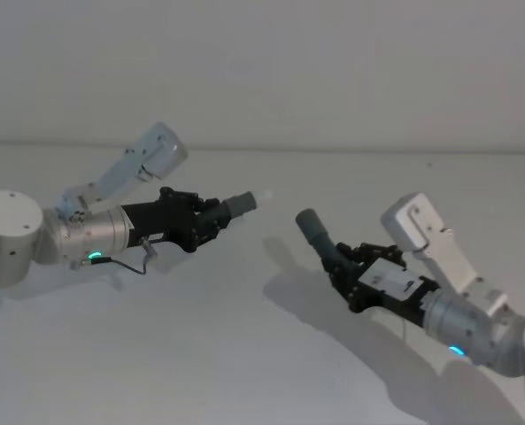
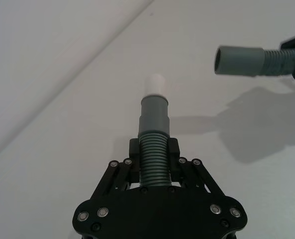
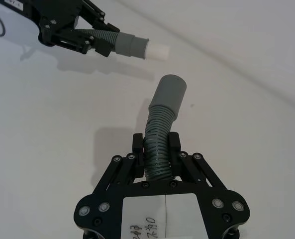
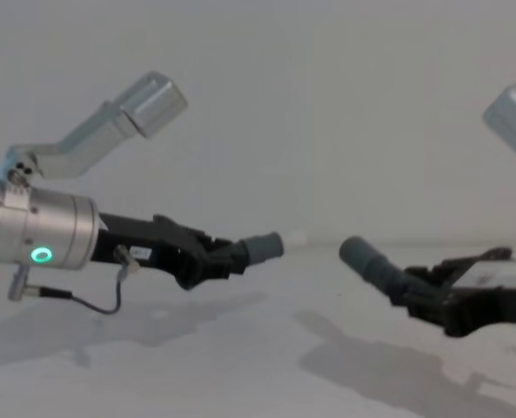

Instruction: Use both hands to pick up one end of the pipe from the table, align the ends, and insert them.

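Note:
Both pipe pieces are held in the air above the white table [image 1: 200, 354]. My left gripper [image 1: 207, 215] [image 2: 153, 152] [image 4: 223, 255] is shut on the ribbed part of one piece [image 1: 235, 205] [image 2: 153, 119]. That piece's smooth grey cuff ends in a white tip [image 2: 154, 83] pointing right. My right gripper [image 1: 346, 261] [image 3: 156, 144] [image 4: 414, 292] is shut on the other ribbed piece [image 3: 162, 112], whose open grey cuff [image 1: 313, 226] [image 2: 239, 60] [image 4: 366, 257] points up and left. The two ends face each other with a gap between them, and the cuff sits lower than the white tip.
The table's far edge meets the pale wall [image 1: 262, 146] behind both arms. Shadows of the arms lie on the table below them. A thin black cable [image 1: 125, 263] hangs under the left wrist.

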